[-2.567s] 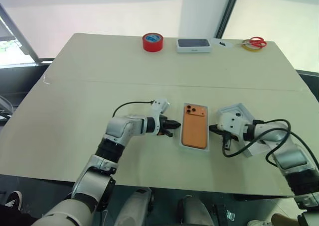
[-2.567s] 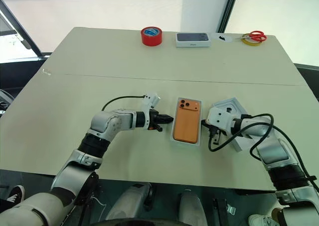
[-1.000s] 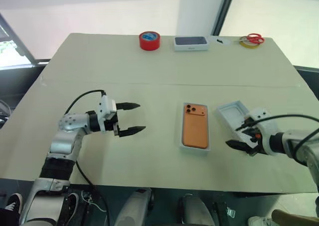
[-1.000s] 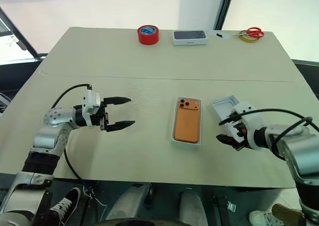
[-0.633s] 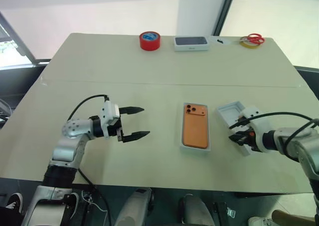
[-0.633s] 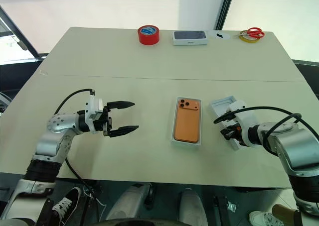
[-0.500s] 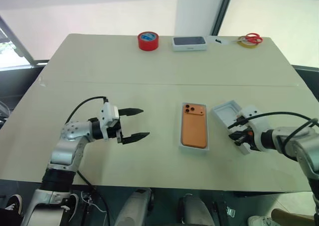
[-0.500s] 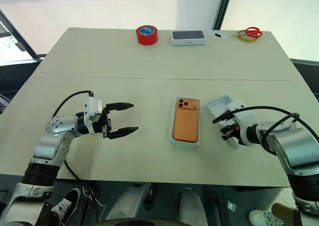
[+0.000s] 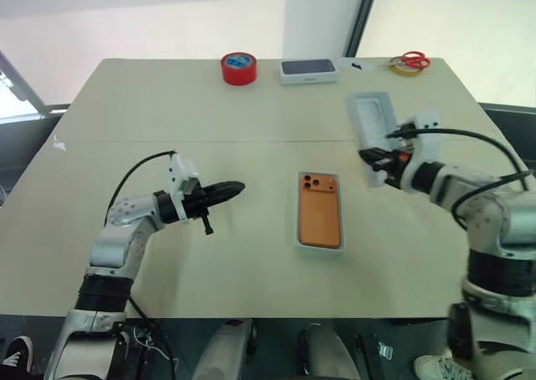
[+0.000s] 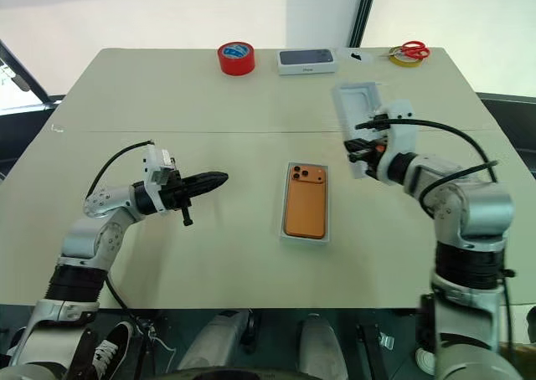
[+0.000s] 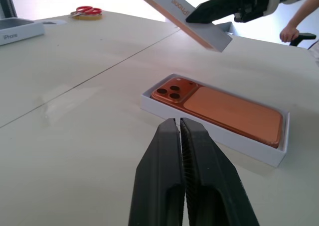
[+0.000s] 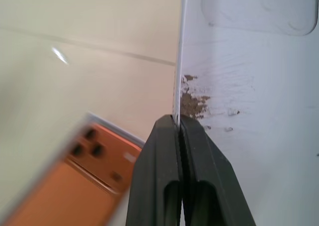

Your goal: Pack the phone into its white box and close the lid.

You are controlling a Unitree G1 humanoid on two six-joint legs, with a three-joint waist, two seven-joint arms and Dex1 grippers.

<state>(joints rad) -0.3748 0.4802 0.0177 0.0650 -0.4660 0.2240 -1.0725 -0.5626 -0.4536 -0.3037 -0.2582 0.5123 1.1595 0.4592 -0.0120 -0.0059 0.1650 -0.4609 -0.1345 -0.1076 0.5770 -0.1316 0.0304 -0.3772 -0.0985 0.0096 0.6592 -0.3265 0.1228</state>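
The phone (image 9: pixel 320 215) lies face-down in the white box (image 9: pixel 300 237). Right of the box, the right gripper (image 9: pixel 374 159) pinches the lid (image 9: pixel 373 122) by one wall, raised and tilted. The left gripper (image 9: pixel 237 187), fingers together, points at the box from its left.

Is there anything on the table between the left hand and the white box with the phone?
No. Between the left hand and the white box, the left eye view shows bare table.

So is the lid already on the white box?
No, the right hand holds the lid in the air, and the phone lies uncovered.
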